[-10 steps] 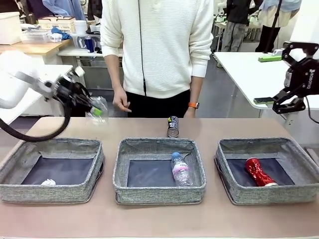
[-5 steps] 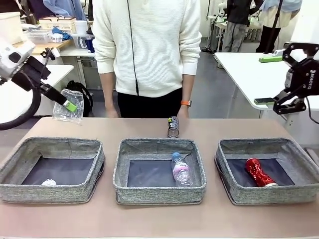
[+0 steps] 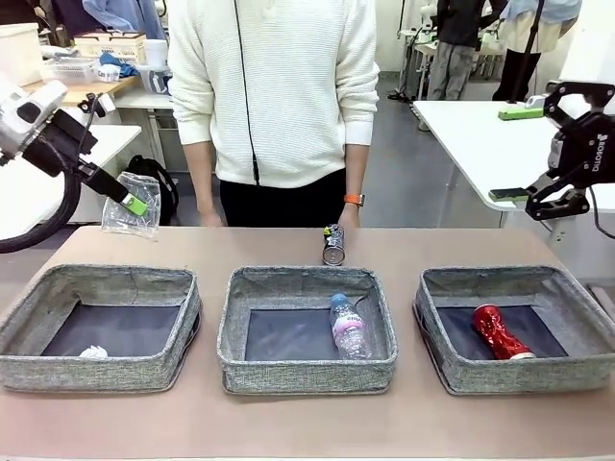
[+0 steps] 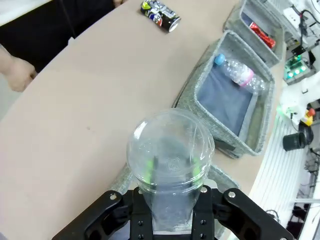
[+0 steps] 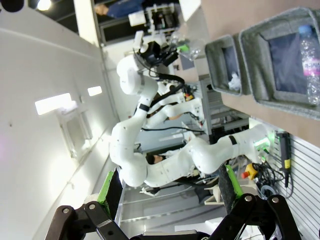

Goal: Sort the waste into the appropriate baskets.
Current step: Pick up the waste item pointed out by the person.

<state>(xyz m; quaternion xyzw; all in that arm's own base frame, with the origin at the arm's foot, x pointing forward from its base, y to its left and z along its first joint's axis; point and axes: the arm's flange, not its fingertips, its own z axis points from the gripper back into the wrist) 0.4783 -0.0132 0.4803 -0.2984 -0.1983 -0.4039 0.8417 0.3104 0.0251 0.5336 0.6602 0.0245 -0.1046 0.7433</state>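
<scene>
Since a second ago the left claw (image 3: 136, 204) has swung farther left of the middle grey woven-fabric basket (image 3: 307, 363), still clamped on the crumpled clear plastic cup (image 3: 130, 216), held in the air. The right claw (image 3: 555, 204), high to that basket's right, gapes empty. In the left wrist view the cup's base is hidden between the claw's fingers.

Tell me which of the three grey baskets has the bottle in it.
The middle basket: the clear blue-capped bottle lies in it. The left basket holds a white paper ball, the right basket a crushed red can.
</scene>
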